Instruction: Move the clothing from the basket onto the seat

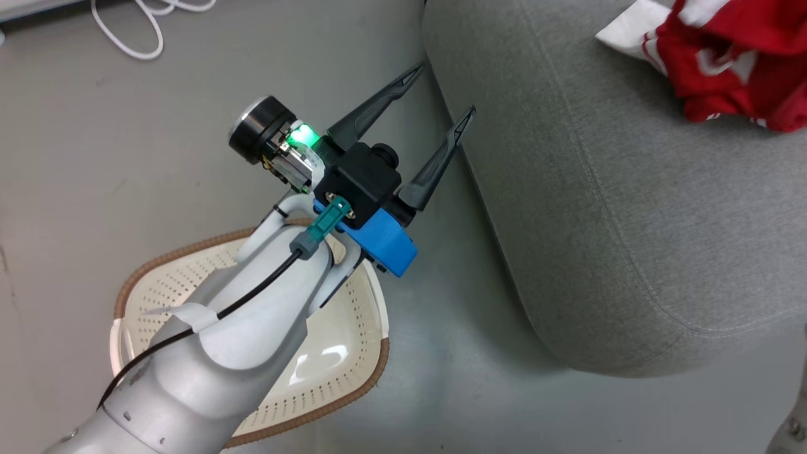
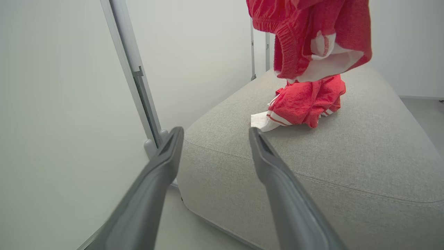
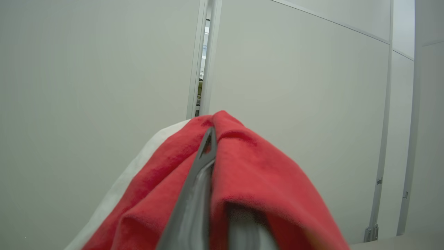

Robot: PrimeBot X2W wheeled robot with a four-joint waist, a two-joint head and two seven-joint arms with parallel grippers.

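One red and white garment (image 2: 308,104) lies crumpled on the light grey seat (image 2: 347,156). A second red garment (image 2: 312,38) hangs in the air just above it, draped over my right gripper (image 3: 210,133), which is shut on this cloth (image 3: 249,166). In the head view, red clothing (image 1: 737,69) shows at the seat's (image 1: 630,189) far right. My left gripper (image 1: 444,91) hovers open and holding nothing at the seat's left edge, above the floor; its fingers (image 2: 166,156) point toward the garments. The cream basket (image 1: 372,372) stands below my left forearm, partly hidden by it; no clothing shows in it.
A white cable (image 1: 126,31) loops on the grey floor at the far left. Pale wall panels with a metal post (image 2: 138,80) stand behind the seat. Bare floor lies between the basket and the seat.
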